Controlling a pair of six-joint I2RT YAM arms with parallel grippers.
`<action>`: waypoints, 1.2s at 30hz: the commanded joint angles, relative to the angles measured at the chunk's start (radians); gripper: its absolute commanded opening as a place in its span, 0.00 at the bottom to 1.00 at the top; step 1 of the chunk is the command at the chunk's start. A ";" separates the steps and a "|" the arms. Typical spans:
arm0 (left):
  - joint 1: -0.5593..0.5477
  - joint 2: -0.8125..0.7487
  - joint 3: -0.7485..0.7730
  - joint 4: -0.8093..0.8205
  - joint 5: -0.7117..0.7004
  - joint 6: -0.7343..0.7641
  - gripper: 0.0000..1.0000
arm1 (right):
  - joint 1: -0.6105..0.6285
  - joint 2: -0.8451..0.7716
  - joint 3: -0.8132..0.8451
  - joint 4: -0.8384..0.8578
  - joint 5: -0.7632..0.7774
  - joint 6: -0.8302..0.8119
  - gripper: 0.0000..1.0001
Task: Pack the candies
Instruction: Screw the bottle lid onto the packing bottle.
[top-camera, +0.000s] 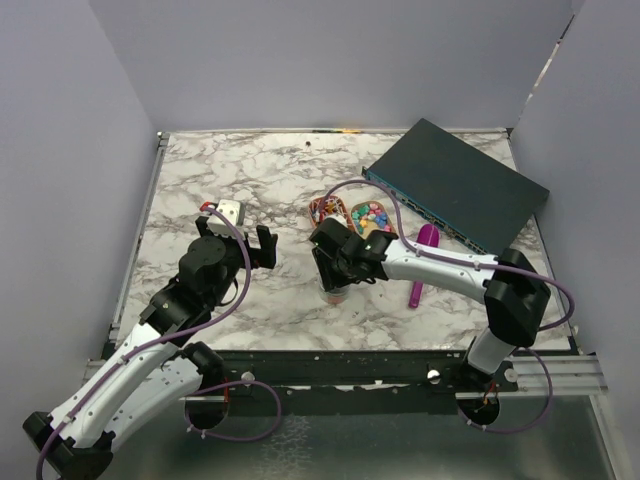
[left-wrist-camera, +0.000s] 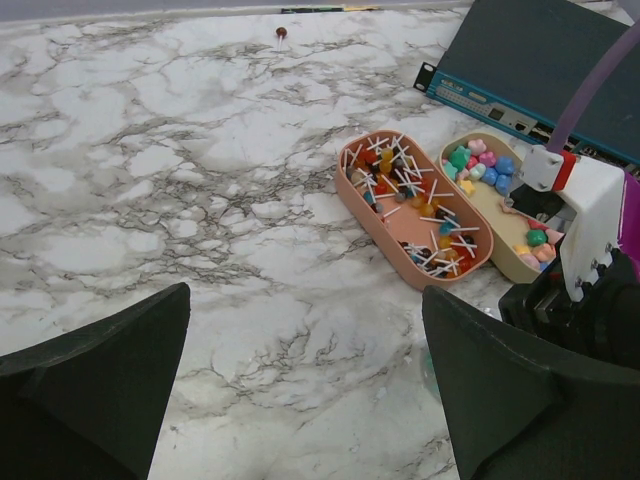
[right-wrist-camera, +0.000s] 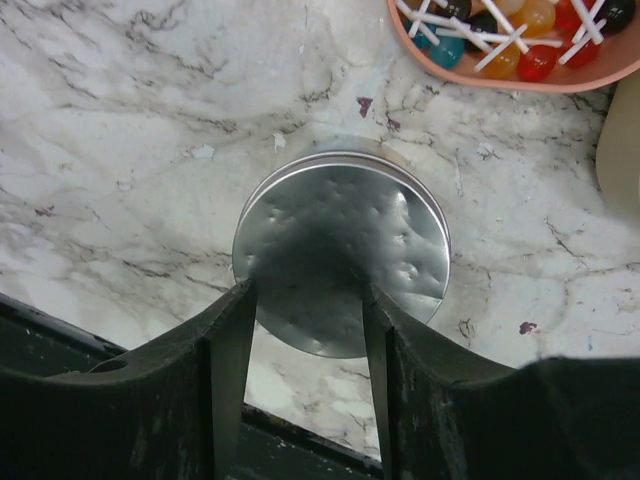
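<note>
Pastel candies (left-wrist-camera: 480, 165) lie loose in a beige tray (left-wrist-camera: 492, 215), ahead-right of the half-open right gripper (right-wrist-camera: 305, 300) over a metal-lidded clear jar. They look light, hard and rolly, so pinch one gently. The left gripper (left-wrist-camera: 305, 300) gapes empty.

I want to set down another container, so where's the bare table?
Widest bare marble: the far-left stretch, beyond the left gripper and left of the lollipop tray. Crowded on the right: candy tray, network switch, purple brush, and the right gripper over the round jar.
</note>
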 joint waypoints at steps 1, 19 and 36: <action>0.004 -0.008 -0.001 -0.006 -0.012 0.010 0.99 | 0.009 0.034 -0.053 -0.021 -0.016 0.019 0.51; 0.002 0.009 -0.009 0.000 0.120 -0.030 0.99 | 0.009 -0.097 0.106 -0.091 0.099 -0.051 0.59; 0.002 -0.002 -0.013 -0.002 0.089 -0.034 0.99 | 0.010 0.002 0.136 -0.033 0.014 -0.086 0.25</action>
